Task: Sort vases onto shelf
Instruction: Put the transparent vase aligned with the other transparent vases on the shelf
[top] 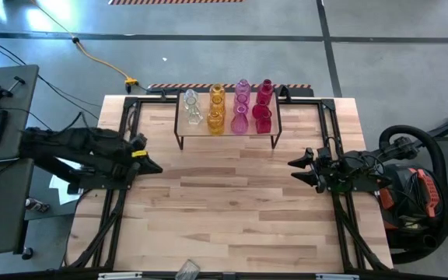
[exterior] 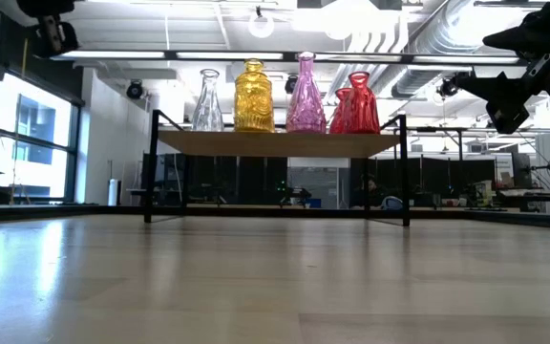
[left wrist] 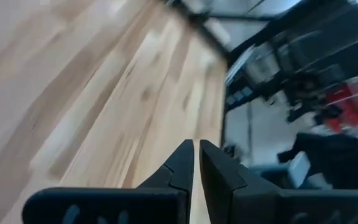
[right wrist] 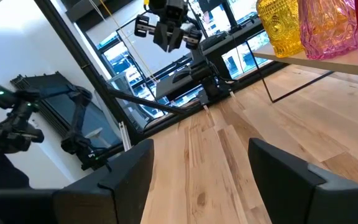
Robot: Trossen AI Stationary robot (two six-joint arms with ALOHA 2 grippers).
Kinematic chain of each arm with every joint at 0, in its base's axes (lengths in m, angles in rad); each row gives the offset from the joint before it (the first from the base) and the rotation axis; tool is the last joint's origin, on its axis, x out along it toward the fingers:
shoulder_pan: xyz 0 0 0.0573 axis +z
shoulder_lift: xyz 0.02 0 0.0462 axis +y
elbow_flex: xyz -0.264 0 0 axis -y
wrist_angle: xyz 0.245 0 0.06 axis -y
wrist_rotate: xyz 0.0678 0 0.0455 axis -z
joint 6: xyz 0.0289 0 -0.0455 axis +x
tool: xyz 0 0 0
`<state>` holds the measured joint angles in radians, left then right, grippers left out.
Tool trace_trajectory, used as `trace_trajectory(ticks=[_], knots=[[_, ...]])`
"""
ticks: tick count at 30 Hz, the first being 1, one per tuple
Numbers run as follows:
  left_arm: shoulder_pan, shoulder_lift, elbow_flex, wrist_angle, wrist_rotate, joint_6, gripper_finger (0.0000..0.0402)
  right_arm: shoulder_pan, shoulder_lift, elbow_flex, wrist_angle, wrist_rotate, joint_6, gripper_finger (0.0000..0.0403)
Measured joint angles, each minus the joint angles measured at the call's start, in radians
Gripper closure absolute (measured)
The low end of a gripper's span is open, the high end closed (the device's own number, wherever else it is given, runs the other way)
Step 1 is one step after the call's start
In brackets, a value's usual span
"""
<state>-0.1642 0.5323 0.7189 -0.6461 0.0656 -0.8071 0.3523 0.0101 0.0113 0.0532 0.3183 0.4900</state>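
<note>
The shelf stands at the far edge of the table; all vases stand on the shelf top, grouped clear, yellow, pink, red from its left end to its right; left gripper hangs off the shelf's left front corner, fingers pressed together, holding nothing; right gripper hangs off the shelf's right front corner, fingers spread, empty.

high: overhead, down | low: tabletop, level | both: shelf
</note>
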Motion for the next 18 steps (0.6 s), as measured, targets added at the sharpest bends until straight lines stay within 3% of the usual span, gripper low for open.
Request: trace_trajectory(ticks=[8, 12, 18], knots=[[-0.032, 0.278, 0.199, -0.289, 0.006, -0.025, 0.0383, 0.0, 0.0, 0.0, 0.0, 0.0, 0.0, 0.0158], [-0.077, 0.36, 0.246, -0.331, 0.003, -0.089, 0.0383, 0.0, 0.001, 0.0, 0.0, 0.0, 0.0, 0.0158], [-0.189, 0.43, 0.254, -0.256, 0.011, -0.206, 0.0383, 0.0, 0.002, 0.0, 0.0, 0.0, 0.0, 0.0158]])
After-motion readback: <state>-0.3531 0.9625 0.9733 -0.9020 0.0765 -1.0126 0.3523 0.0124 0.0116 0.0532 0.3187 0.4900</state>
